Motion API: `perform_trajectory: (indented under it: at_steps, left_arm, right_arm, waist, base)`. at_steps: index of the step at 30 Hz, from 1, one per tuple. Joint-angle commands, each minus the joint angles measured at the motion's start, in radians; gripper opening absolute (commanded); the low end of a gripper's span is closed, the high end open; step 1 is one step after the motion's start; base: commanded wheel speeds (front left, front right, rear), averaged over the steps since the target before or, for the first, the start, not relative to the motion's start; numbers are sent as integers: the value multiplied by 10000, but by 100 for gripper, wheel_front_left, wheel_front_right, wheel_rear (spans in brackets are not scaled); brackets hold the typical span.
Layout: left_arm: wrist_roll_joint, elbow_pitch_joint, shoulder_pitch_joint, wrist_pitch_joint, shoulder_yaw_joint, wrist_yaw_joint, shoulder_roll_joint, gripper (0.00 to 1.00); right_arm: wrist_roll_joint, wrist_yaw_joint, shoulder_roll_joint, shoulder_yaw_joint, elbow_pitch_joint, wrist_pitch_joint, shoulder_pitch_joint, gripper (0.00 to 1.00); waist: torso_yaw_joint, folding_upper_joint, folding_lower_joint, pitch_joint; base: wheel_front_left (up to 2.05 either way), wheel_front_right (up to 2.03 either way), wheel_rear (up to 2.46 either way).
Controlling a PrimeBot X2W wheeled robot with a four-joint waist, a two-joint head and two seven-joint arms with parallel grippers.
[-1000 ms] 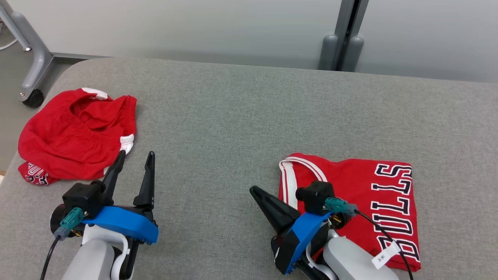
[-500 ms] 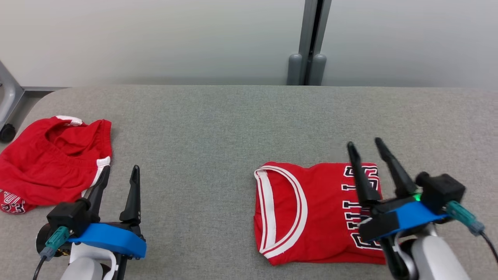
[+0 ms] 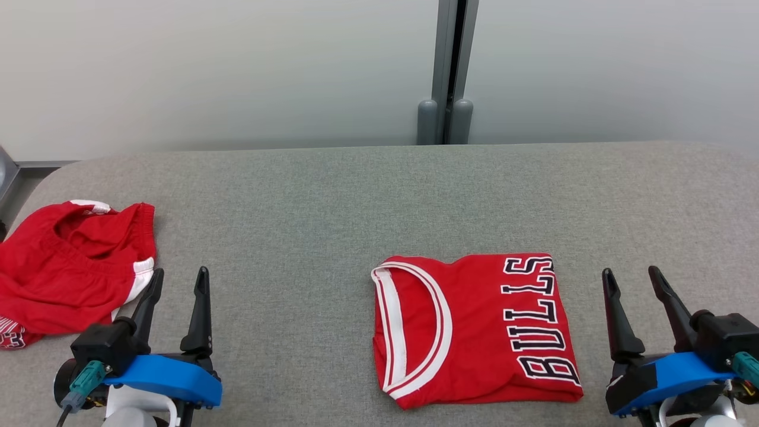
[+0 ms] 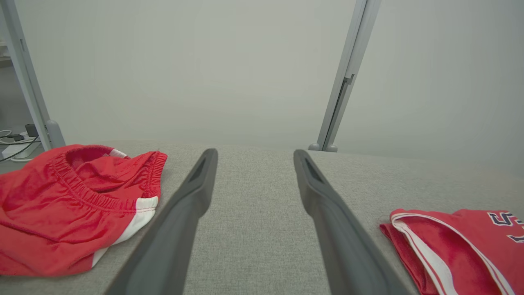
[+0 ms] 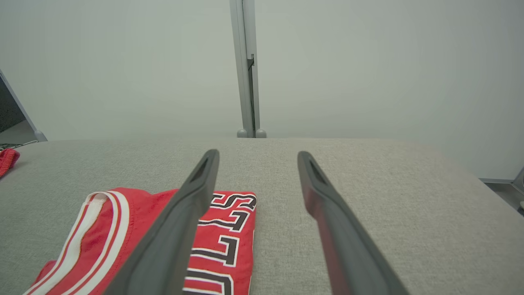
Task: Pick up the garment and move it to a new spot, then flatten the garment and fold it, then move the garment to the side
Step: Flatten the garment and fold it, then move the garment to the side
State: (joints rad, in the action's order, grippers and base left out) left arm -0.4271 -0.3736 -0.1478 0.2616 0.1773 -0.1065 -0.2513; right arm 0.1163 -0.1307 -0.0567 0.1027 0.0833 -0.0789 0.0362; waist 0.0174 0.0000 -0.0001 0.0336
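Observation:
The garment [image 3: 474, 332], a red jersey with white trim and dark lettering, lies folded flat on the grey padded table [image 3: 296, 207], right of centre. It also shows in the left wrist view [image 4: 462, 246] and the right wrist view [image 5: 135, 217]. My right gripper [image 3: 630, 271] [image 5: 257, 153] stands open just right of the jersey, apart from it, with nothing between its fingers. Far to the jersey's left, my left gripper [image 3: 179, 273] [image 4: 254, 152] is open and empty.
Crumpled red shorts [image 3: 65, 279] [image 4: 61, 205] lie at the table's left end, close beside my left gripper. A grey post [image 3: 445, 71] stands behind the table's far edge against a pale wall. Bare table stretches between the two garments.
My right gripper has opened, left the jersey's collar end and moved across to its right side. The head camera has turned, shifting the whole picture. The left gripper has held still.

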Motion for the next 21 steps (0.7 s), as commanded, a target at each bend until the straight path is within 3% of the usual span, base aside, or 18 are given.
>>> perform_trajectory:
  at_steps: [1, 21]
  left_arm:
    - [51, -6, 53, 46, -28, -26, -23, 100]
    - [134, -159, 233, 46, -141, -98, 33, 100]
  right_arm:
    - [-40, -1, -95, -32, 8, 66, -148, 100]
    - [143, -1, -40, -136, 245, 304, -310, 100]
  waist:
    - [-35, 0, 1, -44]
    - [-126, 0, 1, -256]
  base:
    - [0, 0, 0]
    - [0, 0, 0]
